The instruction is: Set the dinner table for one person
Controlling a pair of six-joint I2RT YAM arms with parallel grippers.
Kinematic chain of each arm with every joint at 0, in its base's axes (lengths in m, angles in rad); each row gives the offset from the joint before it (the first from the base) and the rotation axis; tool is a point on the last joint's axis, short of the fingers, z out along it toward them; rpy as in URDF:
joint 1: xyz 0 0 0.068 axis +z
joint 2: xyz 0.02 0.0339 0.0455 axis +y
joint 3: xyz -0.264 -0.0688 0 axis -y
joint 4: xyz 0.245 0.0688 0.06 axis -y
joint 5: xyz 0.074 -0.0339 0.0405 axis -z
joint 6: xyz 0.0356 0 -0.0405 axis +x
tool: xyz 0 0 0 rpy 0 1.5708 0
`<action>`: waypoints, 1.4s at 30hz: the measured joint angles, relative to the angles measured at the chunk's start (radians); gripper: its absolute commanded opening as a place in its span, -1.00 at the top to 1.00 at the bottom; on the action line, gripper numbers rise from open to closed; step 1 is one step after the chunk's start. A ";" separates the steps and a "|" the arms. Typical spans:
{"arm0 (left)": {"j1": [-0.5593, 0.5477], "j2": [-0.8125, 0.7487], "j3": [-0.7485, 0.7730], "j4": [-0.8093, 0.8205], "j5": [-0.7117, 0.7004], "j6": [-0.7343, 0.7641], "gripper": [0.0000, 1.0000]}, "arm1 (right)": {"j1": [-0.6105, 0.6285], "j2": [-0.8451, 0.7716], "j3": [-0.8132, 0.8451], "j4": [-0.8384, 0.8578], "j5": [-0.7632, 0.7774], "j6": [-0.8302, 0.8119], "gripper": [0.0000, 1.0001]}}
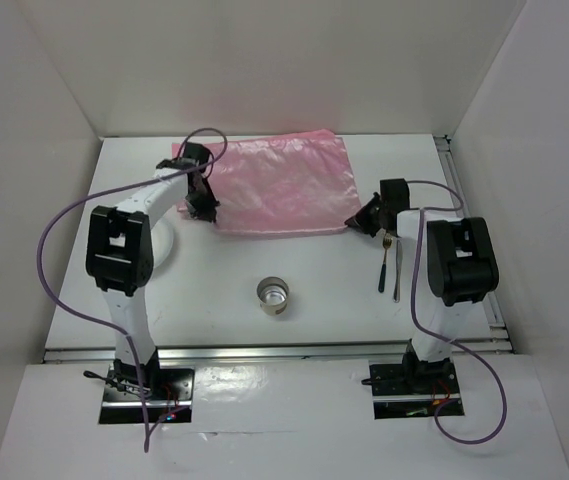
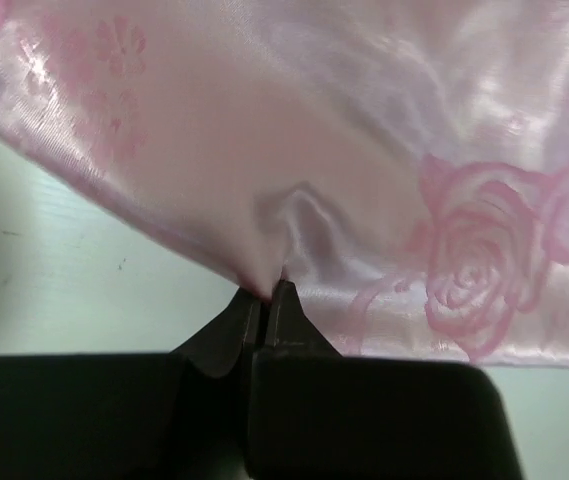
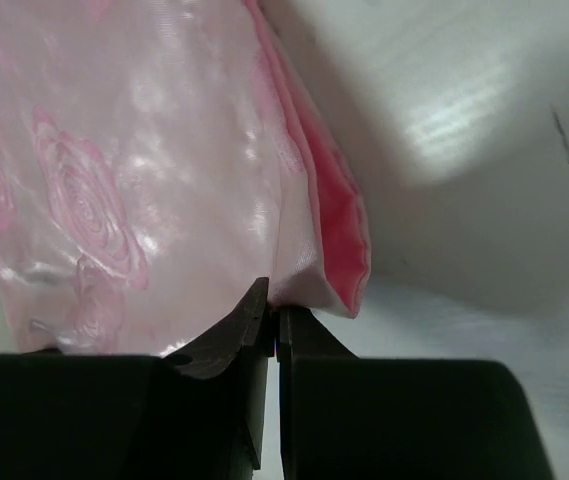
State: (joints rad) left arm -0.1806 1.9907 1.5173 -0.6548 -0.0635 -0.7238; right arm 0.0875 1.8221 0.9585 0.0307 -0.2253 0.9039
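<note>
left gripper (image 2: 269,290): jaws pinched on left part of near edge of cloth (image 1: 274,185), pink, shiny, rose pattern | right gripper (image 3: 274,312): jaws pinched on its folded near-right corner | cloth: far middle of dinner table (image 1: 334,300) | metal cup (image 1: 274,295): centre | fork (image 1: 385,262), knife (image 1: 397,272): side by side near right edge | plate (image 1: 167,243): left edge, under left arm

A shiny pink cloth (image 1: 279,185) is lying flat on the far part of the white tabletop (image 1: 214,320). The left gripper (image 1: 205,211) is meeting the left part of its near edge and the right gripper (image 1: 357,222) its near right corner. A fork (image 1: 385,262) and knife (image 1: 397,270) are lying side by side by the right arm. A small metal cup (image 1: 275,295) is standing mid-table.
</note>
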 measured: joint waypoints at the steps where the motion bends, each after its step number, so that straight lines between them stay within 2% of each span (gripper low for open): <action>1: 0.002 0.007 0.059 -0.026 -0.007 0.018 1.00 | 0.000 0.005 0.023 -0.008 0.000 -0.006 1.00; 4: 0.011 0.082 0.373 -0.151 -0.025 0.077 1.00 | -0.003 0.032 0.137 -0.025 -0.007 -0.026 1.00; 6: 0.019 0.135 0.599 -0.177 -0.034 0.125 1.00 | -0.006 0.031 0.214 -0.032 -0.016 -0.045 1.00; 8: 0.026 0.146 0.748 -0.221 -0.035 0.175 1.00 | -0.007 0.013 0.270 -0.031 -0.023 -0.068 1.00; 10: 0.030 0.114 0.790 -0.237 -0.029 0.206 1.00 | -0.007 -0.031 0.286 -0.026 -0.031 -0.089 1.00; 11: 0.030 0.074 0.756 -0.241 -0.026 0.227 0.89 | -0.007 -0.067 0.272 -0.020 -0.034 -0.099 1.00; 12: 0.030 0.037 0.715 -0.256 -0.022 0.237 0.26 | -0.007 -0.105 0.247 -0.019 -0.037 -0.106 1.00; 13: 0.029 -0.004 0.657 -0.266 -0.018 0.255 -0.03 | -0.007 -0.154 0.209 -0.016 -0.042 -0.112 1.00; 14: 0.028 -0.035 0.600 -0.268 -0.020 0.267 -0.15 | -0.007 -0.198 0.161 -0.002 -0.042 -0.119 1.00; 16: 0.030 -0.069 0.505 -0.298 -0.037 0.281 -0.19 | -0.008 -0.257 0.069 0.008 -0.040 -0.129 1.00; 19: 0.034 0.000 0.507 -0.364 -0.078 0.276 -0.15 | -0.010 -0.261 -0.028 0.001 -0.038 -0.138 1.00; 23: 0.036 0.069 0.470 -0.375 -0.118 0.272 -0.12 | -0.010 -0.241 -0.096 -0.045 -0.026 -0.144 1.00; 29: 0.038 -0.076 0.159 -0.307 -0.128 0.230 -0.03 | -0.010 -0.241 -0.097 -0.051 -0.017 -0.167 1.00; 34: 0.038 -0.249 -0.128 -0.179 -0.069 0.145 -0.29 | -0.010 -0.241 -0.093 -0.051 -0.007 -0.185 1.00; 35: 0.038 -0.259 -0.166 -0.161 -0.060 0.130 -0.51 | -0.010 -0.241 -0.093 -0.051 -0.007 -0.188 1.00; 42: 0.038 -0.153 -0.212 -0.031 -0.032 0.060 -0.51 | -0.010 -0.228 -0.093 -0.053 -0.008 -0.208 1.00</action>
State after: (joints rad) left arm -0.1425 1.8378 1.3056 -0.6861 -0.0959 -0.6643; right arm 0.0780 1.5944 0.8650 -0.0227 -0.2329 0.6964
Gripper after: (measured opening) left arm 0.760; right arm 0.096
